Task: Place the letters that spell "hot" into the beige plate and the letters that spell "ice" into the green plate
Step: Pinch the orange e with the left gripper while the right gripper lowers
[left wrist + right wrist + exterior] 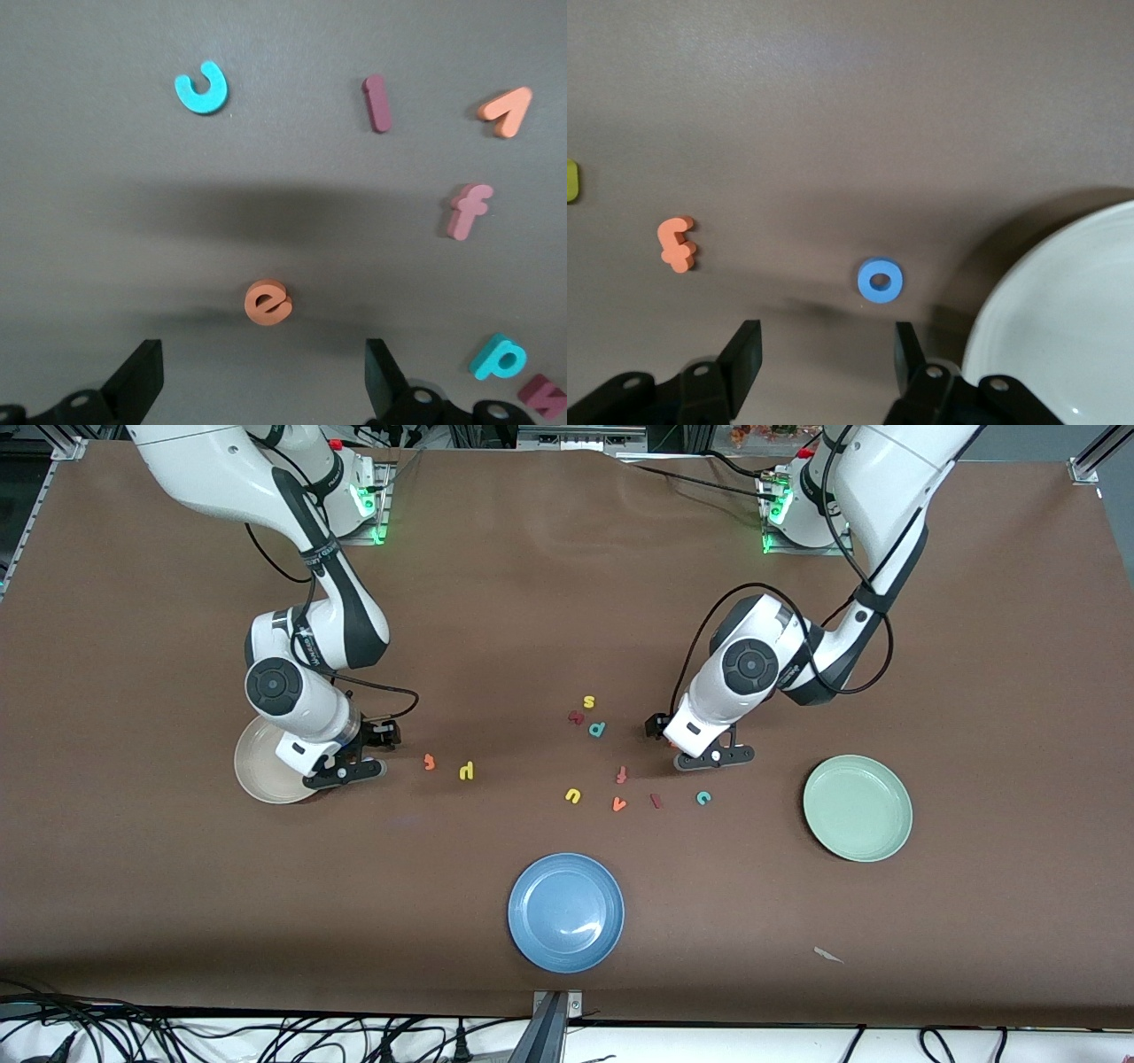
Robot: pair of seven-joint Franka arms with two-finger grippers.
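My right gripper (345, 772) hangs low beside the beige plate (259, 778), open, with nothing between its fingers (744, 352). In the right wrist view the blue o (880, 280) lies on the cloth just ahead of that gripper (826, 359), next to the plate's rim (1028, 301). The orange t (430, 762) and yellow h (467, 771) lie a little toward the table's middle. My left gripper (716, 758) stands open over the orange e (267, 302), which lies just ahead of its fingertips. The teal c (702, 797) and dark red i (656, 801) lie nearer the camera. The green plate (858, 808) holds nothing.
A blue plate (565, 911) sits near the front edge. Loose letters lie mid-table: a yellow s (588, 702), teal p (597, 729), red f (622, 775), yellow u (572, 795) and orange v (619, 804). A paper scrap (828, 955) lies near the front.
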